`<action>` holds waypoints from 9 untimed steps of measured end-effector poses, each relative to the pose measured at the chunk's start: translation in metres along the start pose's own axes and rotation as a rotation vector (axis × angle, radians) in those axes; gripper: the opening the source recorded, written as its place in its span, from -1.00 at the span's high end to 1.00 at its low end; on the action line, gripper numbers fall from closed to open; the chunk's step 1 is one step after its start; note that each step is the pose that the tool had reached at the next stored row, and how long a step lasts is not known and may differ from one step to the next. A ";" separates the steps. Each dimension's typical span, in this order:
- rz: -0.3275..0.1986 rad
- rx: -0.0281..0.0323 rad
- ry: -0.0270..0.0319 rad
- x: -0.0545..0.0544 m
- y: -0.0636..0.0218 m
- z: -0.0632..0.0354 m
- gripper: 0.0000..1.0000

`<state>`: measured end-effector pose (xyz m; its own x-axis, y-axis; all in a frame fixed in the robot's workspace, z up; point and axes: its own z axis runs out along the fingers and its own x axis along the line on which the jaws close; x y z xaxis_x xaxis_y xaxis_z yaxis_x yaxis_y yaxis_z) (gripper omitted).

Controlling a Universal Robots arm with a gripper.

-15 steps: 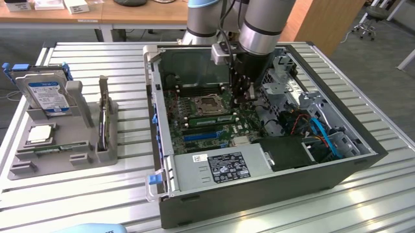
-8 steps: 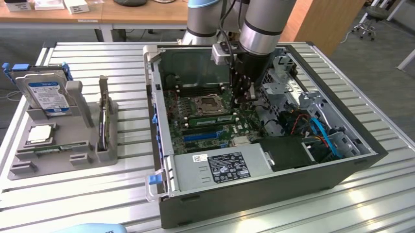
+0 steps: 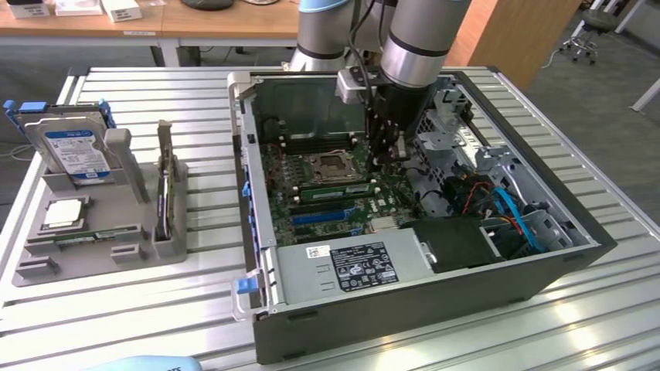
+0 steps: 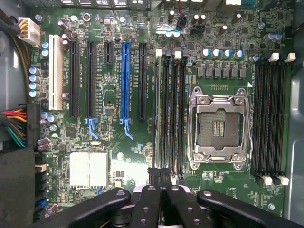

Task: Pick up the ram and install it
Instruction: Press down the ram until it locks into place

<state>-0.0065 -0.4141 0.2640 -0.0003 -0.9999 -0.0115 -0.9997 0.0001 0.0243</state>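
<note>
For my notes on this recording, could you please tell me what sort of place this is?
Probably a robotics lab or workshop: an open grey desktop computer case sits on a slatted aluminium table, a grey parts holder beside it, and wooden workbenches behind.

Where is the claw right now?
The claw is inside the open computer case; in the wrist view its shut tips sit over the memory slots beside the empty processor socket.
</note>
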 end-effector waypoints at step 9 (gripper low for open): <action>0.000 0.0000 0.0002 0.000 -0.0002 0.0091 0.80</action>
<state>-0.0065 -0.4142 0.2549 -0.0003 -0.9999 -0.0113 -0.9997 0.0000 0.0243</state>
